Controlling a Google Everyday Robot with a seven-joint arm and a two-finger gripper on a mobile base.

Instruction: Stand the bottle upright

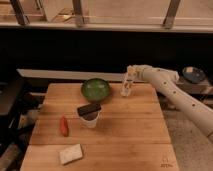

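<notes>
Bottle (pixel 127 88) sits near-upright on desk (pixel 120 135), just right of green bowl (pixel 95 89). Claw (pixel 130 76) is over the bottle's top; can't tell if it's gripping or already off. Looks like end of placing step. Next: let go clean, lift straight up w/o tipping it.

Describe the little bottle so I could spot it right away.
Find the wooden table, then the green bowl near its far edge. Just right of it, at the gripper on the white arm, is the bottle: slim, whitish, unlike the black-lidded white cup.
</notes>
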